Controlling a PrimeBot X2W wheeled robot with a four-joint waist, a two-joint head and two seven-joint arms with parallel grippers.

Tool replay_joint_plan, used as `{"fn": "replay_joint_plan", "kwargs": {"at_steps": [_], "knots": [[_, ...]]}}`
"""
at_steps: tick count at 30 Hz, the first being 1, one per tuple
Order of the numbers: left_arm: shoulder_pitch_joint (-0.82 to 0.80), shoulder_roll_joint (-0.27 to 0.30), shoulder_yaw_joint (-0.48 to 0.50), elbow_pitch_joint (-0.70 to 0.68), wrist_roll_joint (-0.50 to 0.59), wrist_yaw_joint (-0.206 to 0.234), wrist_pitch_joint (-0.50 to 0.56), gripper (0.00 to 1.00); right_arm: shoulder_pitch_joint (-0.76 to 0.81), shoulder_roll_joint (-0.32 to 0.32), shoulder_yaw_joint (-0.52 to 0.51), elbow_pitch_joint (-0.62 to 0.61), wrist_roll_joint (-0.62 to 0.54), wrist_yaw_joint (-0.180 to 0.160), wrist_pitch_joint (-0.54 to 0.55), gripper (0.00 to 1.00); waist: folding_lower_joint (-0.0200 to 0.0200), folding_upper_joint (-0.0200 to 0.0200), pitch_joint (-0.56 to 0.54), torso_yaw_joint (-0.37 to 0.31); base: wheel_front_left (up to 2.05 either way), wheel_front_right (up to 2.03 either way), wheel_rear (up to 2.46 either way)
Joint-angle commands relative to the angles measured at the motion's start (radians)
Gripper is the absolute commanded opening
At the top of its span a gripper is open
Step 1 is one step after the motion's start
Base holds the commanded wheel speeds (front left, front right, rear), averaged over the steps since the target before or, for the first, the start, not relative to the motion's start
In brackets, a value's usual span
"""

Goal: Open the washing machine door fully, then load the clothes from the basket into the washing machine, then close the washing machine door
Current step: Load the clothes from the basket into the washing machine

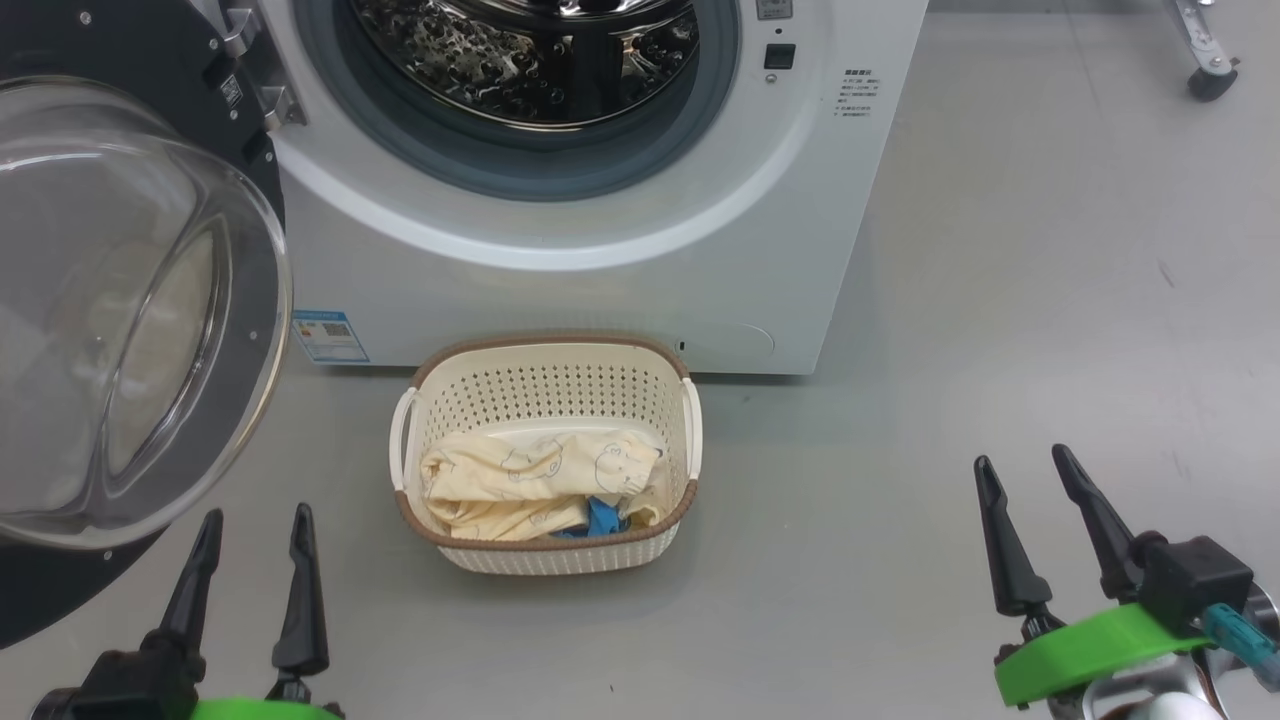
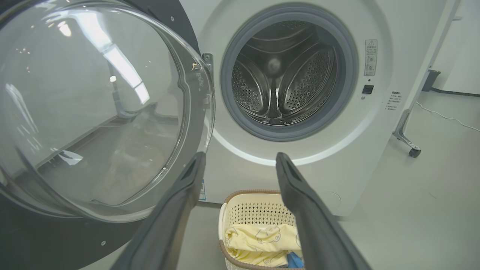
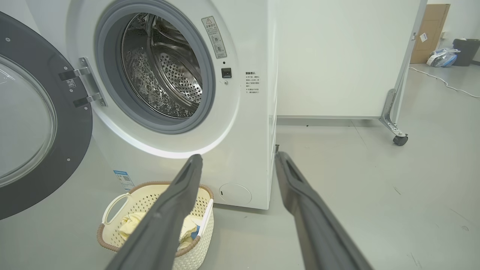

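the washing machine [image 1: 600, 290] is standing with its mouth uncovered, its steel drum [image 1: 540, 60] showing inside the grey gasket [image 1: 520, 165]. the washing machine door [image 1: 120, 320] is hanging swung out on the hinge [image 1: 255, 70] at the machine's left side, its clear glass bowl bulging toward the robot inside the black rim. the basket [image 1: 545, 345] is sitting on the floor [image 1: 1000, 300] just in front of the washing machine, below the drum opening and a little apart from the white front. the clothes [image 1: 520, 475] are lying inside it: pale yellow cloth with bear outlines is covering most of the bottom, and a bit of blue fabric [image 1: 600, 518] is peeking out at the side farthest from the machine. a small blue label [image 1: 330, 335] is sitting low on the machine's front, toward the door side.

the left gripper [image 1: 257, 513] is hovering in front of the washing machine, near the lower edge of the door, its fingers spread apart and gripping nothing. the right gripper [image 1: 1021, 456] is hovering off to the right of the machine's front, over bare floor, its fingers likewise released and empty. both grippers are hanging apart from the basket.
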Motion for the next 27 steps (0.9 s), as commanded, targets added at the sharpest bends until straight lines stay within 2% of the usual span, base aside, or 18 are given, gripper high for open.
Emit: {"fn": "replay_joint_plan", "kwargs": {"at_steps": [1, 9, 15, 27], "knots": [[-0.043, 0.022, 0.036, -0.028, -0.001, 0.006, -0.004, 1.00, -0.036, -0.009, 0.016, -0.026, -0.007, 0.003, -0.012, 1.00, 0.0000, 0.0000, -0.001, 0.000, 0.00, 0.00, 0.00], [-0.048, 0.028, 0.031, -0.026, 0.001, 0.012, 0.001, 1.00, -0.038, -0.008, 0.018, -0.025, -0.005, 0.003, -0.013, 1.00, 0.0000, 0.0000, 0.002, 0.003, 0.01, 0.00, -0.01], [-0.057, 0.031, 0.029, -0.022, 0.000, 0.015, 0.002, 1.00, -0.036, -0.011, 0.019, -0.020, -0.003, 0.003, -0.014, 1.00, 0.0000, 0.0000, 0.003, 0.009, 0.66, -0.44, -0.23], [-0.066, 0.035, 0.030, -0.013, -0.007, 0.021, -0.002, 1.00, -0.038, -0.015, 0.018, -0.022, -0.003, 0.003, -0.014, 1.00, 0.0000, 0.0000, 0.014, 0.020, 1.82, -1.49, -0.33]]}}
